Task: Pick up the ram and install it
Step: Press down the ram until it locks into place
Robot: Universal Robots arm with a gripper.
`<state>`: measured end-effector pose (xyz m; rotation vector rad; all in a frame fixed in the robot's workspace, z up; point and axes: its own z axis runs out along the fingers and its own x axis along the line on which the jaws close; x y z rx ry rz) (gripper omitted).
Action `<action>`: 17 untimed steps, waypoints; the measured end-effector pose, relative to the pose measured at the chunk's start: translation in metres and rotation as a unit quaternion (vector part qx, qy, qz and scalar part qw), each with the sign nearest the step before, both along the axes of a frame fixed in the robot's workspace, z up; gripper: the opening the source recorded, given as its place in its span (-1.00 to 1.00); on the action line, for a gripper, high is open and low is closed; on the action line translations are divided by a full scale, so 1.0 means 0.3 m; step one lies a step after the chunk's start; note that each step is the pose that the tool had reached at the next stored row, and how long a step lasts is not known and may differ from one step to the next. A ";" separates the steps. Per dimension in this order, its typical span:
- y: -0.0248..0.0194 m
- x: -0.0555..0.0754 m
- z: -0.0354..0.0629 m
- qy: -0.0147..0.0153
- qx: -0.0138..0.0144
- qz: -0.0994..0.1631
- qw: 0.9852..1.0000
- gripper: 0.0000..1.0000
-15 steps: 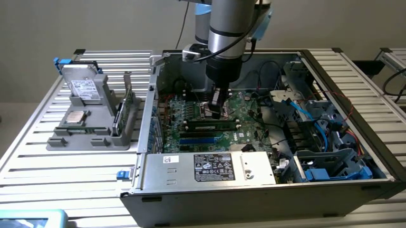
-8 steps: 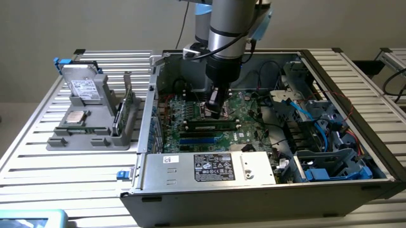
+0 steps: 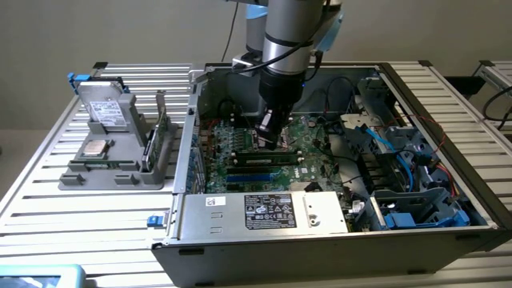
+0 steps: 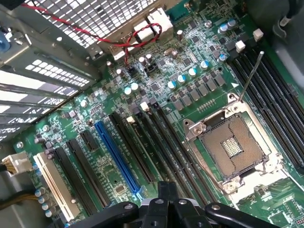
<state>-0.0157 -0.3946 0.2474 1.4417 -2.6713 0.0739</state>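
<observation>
The claw [image 3: 271,144] is hanging squeezed shut and holding nothing, and the ram [image 3: 268,160] is lying in a slot on the green board [image 3: 313,169] just below it, looking thin, light, stiff, breakable, best pinched by its long edges.

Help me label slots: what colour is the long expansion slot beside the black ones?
Blue, clearest in the wrist view.

Looking like a robotics lab bench: slatted aluminium table [image 3: 88,210] carrying an opened PC case [image 3: 320,252], grey parts fixture [image 3: 112,174] sitting beside the case, plain wall standing behind it.
</observation>
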 end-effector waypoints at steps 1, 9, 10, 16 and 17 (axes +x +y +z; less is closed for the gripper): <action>0.000 0.000 0.000 0.000 0.000 -0.007 1.000 -0.79; 0.000 0.000 0.000 0.000 0.000 -0.059 0.998 -0.79; 0.000 0.000 0.000 -0.001 0.000 -0.064 0.998 -0.79; 0.000 0.000 0.000 -0.005 0.000 -0.095 0.996 -0.79; 0.000 0.000 0.000 -0.006 0.000 -0.099 0.995 -0.79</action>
